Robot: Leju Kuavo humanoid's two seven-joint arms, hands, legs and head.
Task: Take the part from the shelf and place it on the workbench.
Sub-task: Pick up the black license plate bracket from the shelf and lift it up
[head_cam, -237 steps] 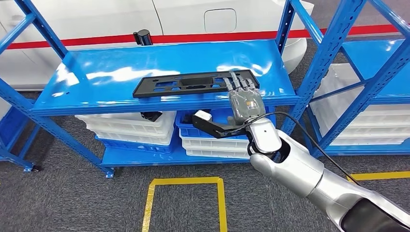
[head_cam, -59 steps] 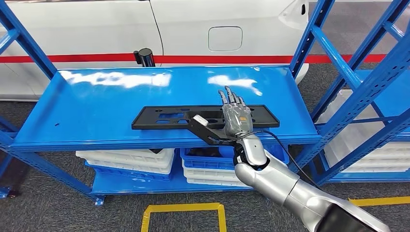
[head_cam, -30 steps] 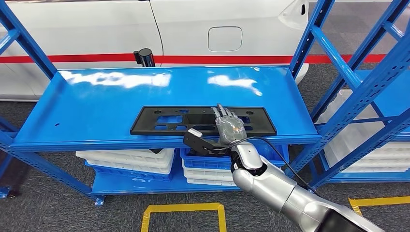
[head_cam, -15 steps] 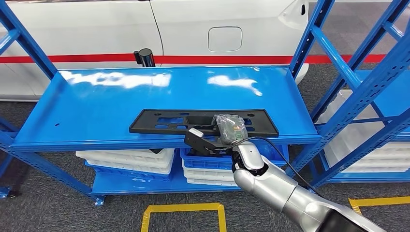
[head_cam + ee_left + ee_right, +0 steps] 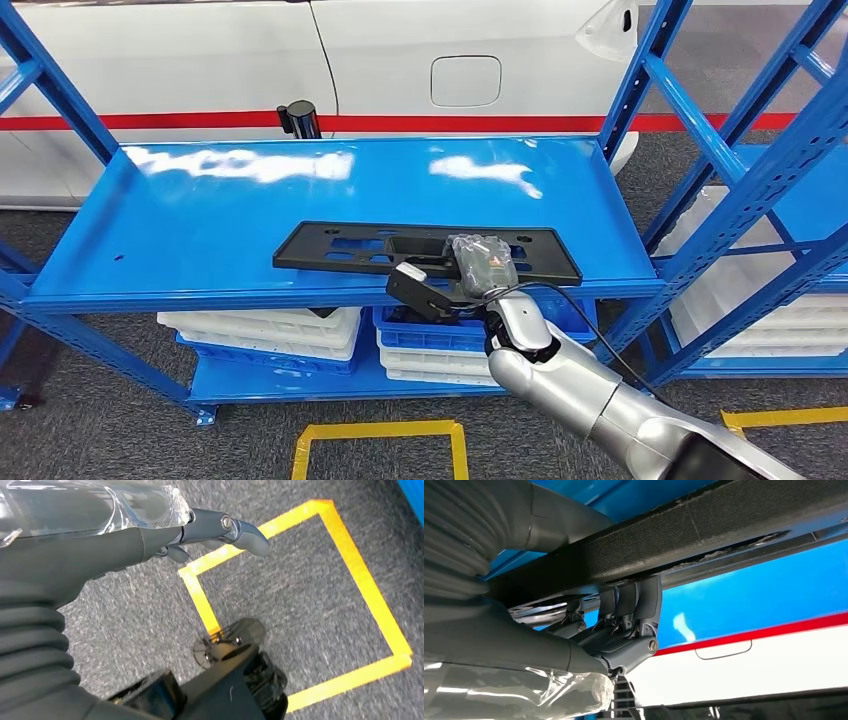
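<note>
Right robot hand (image 5: 482,262) has its fingers (image 5: 630,601) curled over the near edge of the black part (image 5: 350,246), near on the blue shelf (image 5: 200,210). Lift it level and slowly; the long left end may sag. Left robot hand (image 5: 220,527) hangs empty, fingers apart.

Before me, blue racking (image 5: 700,150) on grey carpet (image 5: 120,430), yellow floor tape (image 5: 375,430), a white car (image 5: 400,60) behind.

Shelf (image 5: 200,210): glossy blue, white glare patches. Part (image 5: 340,247) on shelf: matte black, cutouts showing blue through. Right hand (image 5: 482,262) on part: grey, clear plastic wrap. Bins (image 5: 270,262) under shelf: white; two blue (image 5: 420,325). Car panel (image 5: 400,60) behind shelf: white, red stripe. Floor below shelf: grey speckled carpet (image 5: 130,420), yellow tape square (image 5: 380,430). Left hand (image 5: 100,535): dark grey.
</note>
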